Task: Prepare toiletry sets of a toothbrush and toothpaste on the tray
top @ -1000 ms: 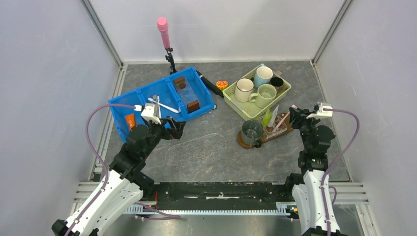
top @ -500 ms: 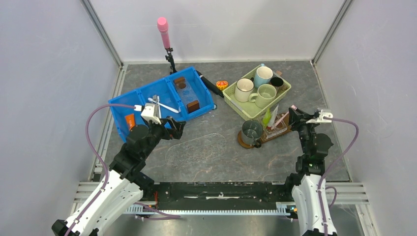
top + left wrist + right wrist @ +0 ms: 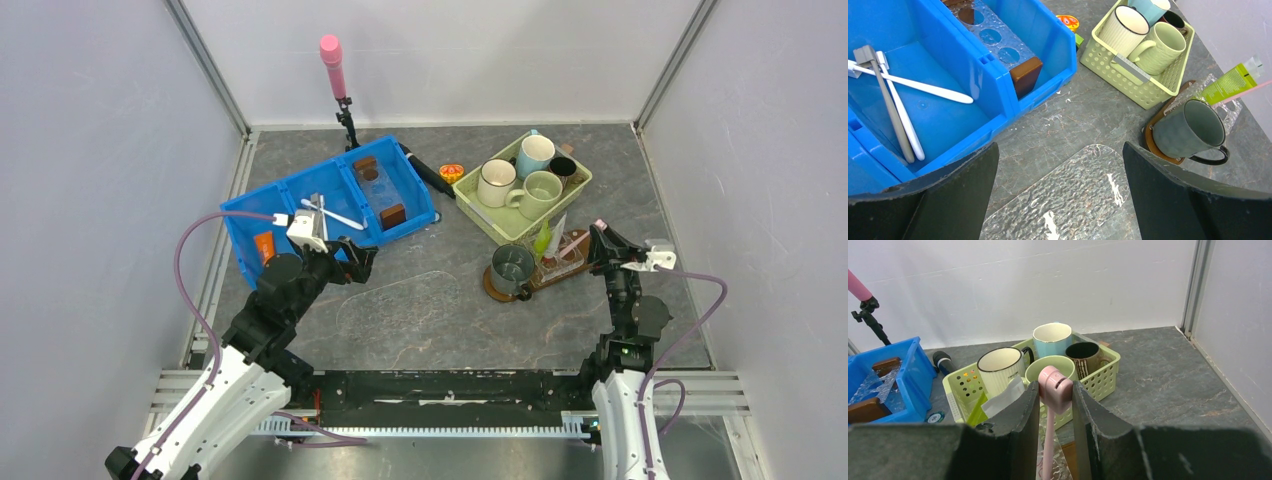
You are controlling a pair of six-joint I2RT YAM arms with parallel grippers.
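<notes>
My right gripper (image 3: 600,238) (image 3: 1055,396) is shut on the capped head of a pink toothbrush (image 3: 1055,384) (image 3: 576,241). The brush's handle slants down into a clear glass holder (image 3: 562,258) (image 3: 1222,102) on the dark-brown tray (image 3: 492,291) (image 3: 1149,145). A green toothpaste tube (image 3: 543,240) (image 3: 1230,82) (image 3: 979,411) leans in the same holder. A grey-green mug (image 3: 512,268) (image 3: 1190,130) stands on the tray's left end. My left gripper (image 3: 356,262) (image 3: 1058,200) hangs open over a clear textured plate (image 3: 1068,195), holding nothing.
A blue bin (image 3: 405,215) (image 3: 998,80) at the left holds white toothbrushes (image 3: 330,213) (image 3: 913,87) and an orange tube (image 3: 264,246). The pale green basket (image 3: 478,212) (image 3: 960,390) behind the tray holds several mugs. A pink-topped stand (image 3: 333,65) rises at the back.
My right wrist has turned a little, almost in place, still gripping the pink toothbrush, which stays in the holder. The left arm has not moved.
</notes>
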